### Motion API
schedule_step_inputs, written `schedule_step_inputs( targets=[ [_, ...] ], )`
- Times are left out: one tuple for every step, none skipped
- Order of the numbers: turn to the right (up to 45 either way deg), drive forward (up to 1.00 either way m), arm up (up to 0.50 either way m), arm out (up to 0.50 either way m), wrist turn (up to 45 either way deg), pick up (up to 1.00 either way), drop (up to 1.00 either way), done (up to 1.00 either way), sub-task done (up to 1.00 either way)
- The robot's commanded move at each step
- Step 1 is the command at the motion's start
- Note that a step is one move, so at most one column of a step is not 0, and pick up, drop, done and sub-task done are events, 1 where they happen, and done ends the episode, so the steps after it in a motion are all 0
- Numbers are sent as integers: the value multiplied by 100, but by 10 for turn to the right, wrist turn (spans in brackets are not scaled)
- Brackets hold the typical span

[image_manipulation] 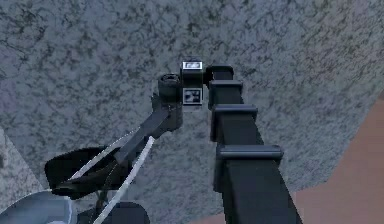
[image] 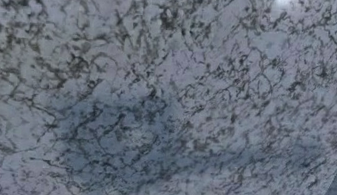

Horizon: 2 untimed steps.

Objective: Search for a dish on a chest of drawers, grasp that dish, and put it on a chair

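Note:
In the arm side view the dark arm bar (image_manipulation: 245, 150) rises from the bottom edge to two white marked squares (image_manipulation: 190, 82). From there the gripper (image_manipulation: 80, 190) reaches down and to the left, with its thin fingers (image_manipulation: 125, 175) near the lower left corner. A pale, rounded grey-blue thing (image_manipulation: 40, 210) sits at the fingers' end, cut off by the picture's bottom edge. Its shape is too partial to name as a dish. I cannot tell whether the gripper holds anything.
A grey speckled, stone-patterned surface (image: 167, 85) stands close ahead in the forward view. The same speckled surface (image_manipulation: 90, 50) lies behind the arm in the arm side view. Reddish-brown floor (image_manipulation: 350, 190) shows at that view's lower right.

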Motion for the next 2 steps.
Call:
schedule_step_inputs(
  targets=[
    [0, 0, 0, 0, 390, 0, 0, 0, 0],
    [0, 0, -22, 0, 0, 0, 0, 0, 0]
  ],
)
